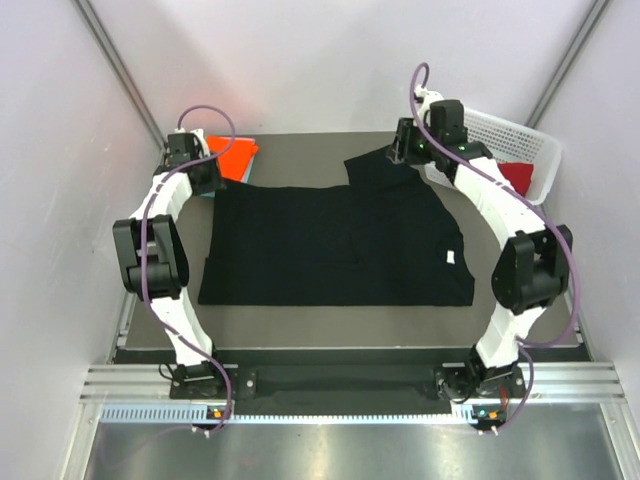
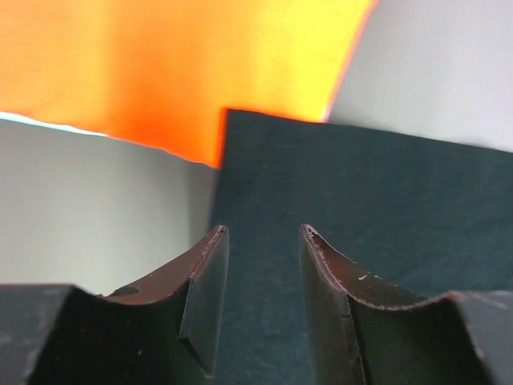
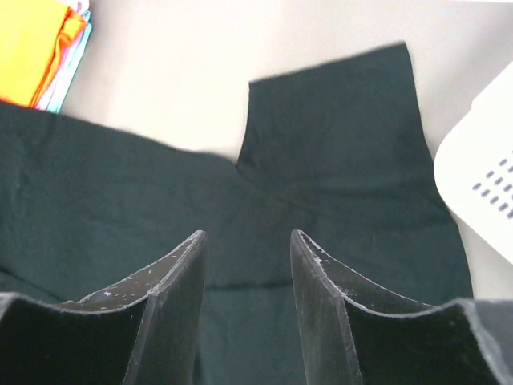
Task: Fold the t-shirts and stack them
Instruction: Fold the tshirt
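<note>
At the far-left corner of the table (image 1: 330,322), the left fingers (image 2: 204,289) stand parted with nothing between them, poised just above the far-left corner of the black t-shirt (image 1: 330,250). Beside them lies the folded orange t-shirt (image 1: 232,158), its near edge touching the black cloth, with the edge of a pale teal t-shirt (image 3: 68,80) showing under it. The black t-shirt is spread flat across the middle of the table, 1 sleeve (image 1: 375,165) sticking out toward the far right and a small white label (image 1: 451,258) near its right edge. The right fingers (image 3: 176,289) are also released and hold nothing, over the shirt where that sleeve joins the body. Just right of them sits the white mesh basket (image 1: 510,135), tilted against the wall, with a dark red t-shirt (image 1: 517,177) inside it.
</note>
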